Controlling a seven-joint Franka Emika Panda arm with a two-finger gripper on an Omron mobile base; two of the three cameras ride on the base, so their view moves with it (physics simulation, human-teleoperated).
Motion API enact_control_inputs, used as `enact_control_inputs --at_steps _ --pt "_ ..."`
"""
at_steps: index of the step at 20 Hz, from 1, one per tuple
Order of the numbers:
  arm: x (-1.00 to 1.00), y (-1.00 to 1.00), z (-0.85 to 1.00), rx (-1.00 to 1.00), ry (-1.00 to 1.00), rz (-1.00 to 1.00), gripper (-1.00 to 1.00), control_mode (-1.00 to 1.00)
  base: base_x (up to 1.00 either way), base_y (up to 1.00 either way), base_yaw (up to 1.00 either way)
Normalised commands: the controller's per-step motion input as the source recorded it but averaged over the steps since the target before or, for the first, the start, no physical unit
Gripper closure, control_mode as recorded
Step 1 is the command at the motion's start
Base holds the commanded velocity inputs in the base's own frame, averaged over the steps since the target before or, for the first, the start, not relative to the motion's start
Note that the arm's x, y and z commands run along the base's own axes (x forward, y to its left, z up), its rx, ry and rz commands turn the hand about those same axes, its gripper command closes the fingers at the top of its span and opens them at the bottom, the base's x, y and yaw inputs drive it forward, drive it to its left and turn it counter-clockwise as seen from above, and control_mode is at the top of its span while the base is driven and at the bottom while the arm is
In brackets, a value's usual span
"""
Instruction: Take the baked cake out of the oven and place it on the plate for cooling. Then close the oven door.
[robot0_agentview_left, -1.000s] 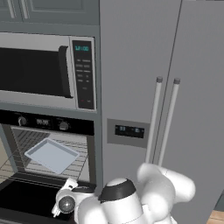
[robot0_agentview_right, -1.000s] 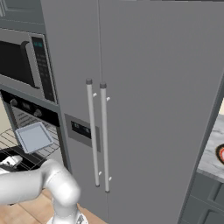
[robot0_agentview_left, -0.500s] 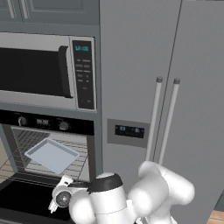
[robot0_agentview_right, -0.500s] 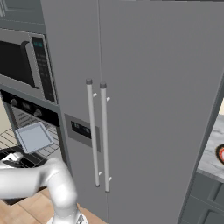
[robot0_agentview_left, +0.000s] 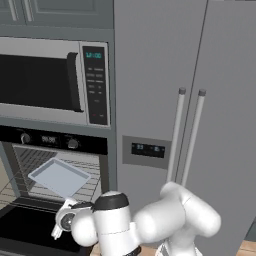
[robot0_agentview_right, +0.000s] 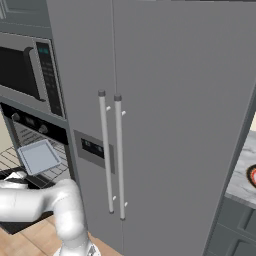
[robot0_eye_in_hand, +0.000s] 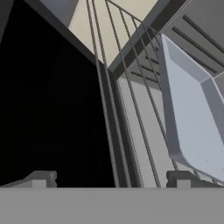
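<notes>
While the oven (robot0_agentview_left: 55, 170) sits open with its door (robot0_agentview_left: 30, 227) dropped flat, the gripper (robot0_eye_in_hand: 109, 179) hangs just in front of the racks (robot0_eye_in_hand: 127, 87), jaws spread wide and empty. The tray (robot0_agentview_left: 59, 177) rests on a rack, tilted in the hand view. I can't spot the cake anywhere in these shots, so where it sits is anyone's guess. My take: a small baked lump should be light but soft and crumbly, so pinch it gently across its widest middle, not the top crust. The plate (robot0_agentview_right: 252, 176) seems to be far right on the counter (robot0_agentview_right: 240, 175).
</notes>
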Motion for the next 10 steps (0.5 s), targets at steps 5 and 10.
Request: enact_control_inputs --at_steps 5,10 --pt "0.18 0.19 -0.13 0.00 0.00 0.03 -1.00 -1.00 0.00 0.00 0.00" --pt "0.19 0.14 -0.10 0.00 0.00 0.03 -1.00 -1.00 0.00 0.00 0.00"
